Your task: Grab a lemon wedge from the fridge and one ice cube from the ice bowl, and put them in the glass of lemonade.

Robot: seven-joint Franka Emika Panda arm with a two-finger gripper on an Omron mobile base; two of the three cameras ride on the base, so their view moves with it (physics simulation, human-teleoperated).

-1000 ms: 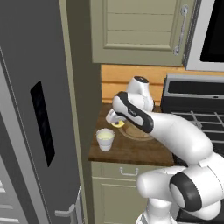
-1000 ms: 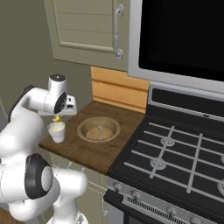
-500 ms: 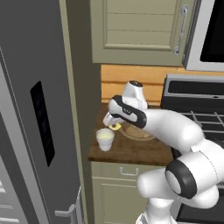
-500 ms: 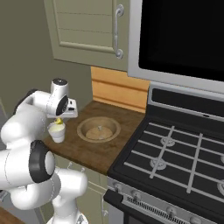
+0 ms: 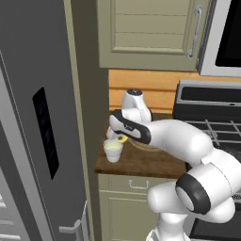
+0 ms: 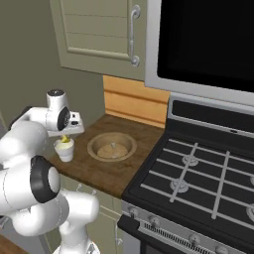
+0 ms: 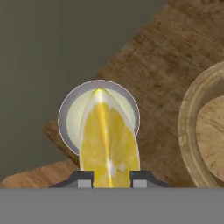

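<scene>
My claw (image 7: 109, 177) is closed on the lemon wedge (image 7: 108, 142), one dark finger tip (image 7: 83, 178) on each side of its base, cut face toward the hand camera. The wedge hangs directly over the glass of lemonade (image 7: 72, 114); its pointed tip overlaps the far rim, pale liquid visible on both sides. Whether the wedge touches the liquid I cannot tell.

From the left base view, the claw (image 5: 120, 138) sits just above the glass of lemonade (image 5: 113, 150), a yellow sliver of lemon wedge (image 5: 122, 139) between them. The glass stands upright near the left end of the wooden surface (image 5: 141, 162), close to the grey fridge (image 5: 33, 117) side.

From the right base view, the glass of lemonade (image 6: 64, 149) has the lemon wedge (image 6: 64, 140) at its mouth. The ice bowl (image 6: 112, 147) sits just right of the glass on the surface (image 6: 106, 171), apart from it, with the stove (image 6: 198, 183) further right. Upper cabinet (image 6: 94, 34) above.
</scene>
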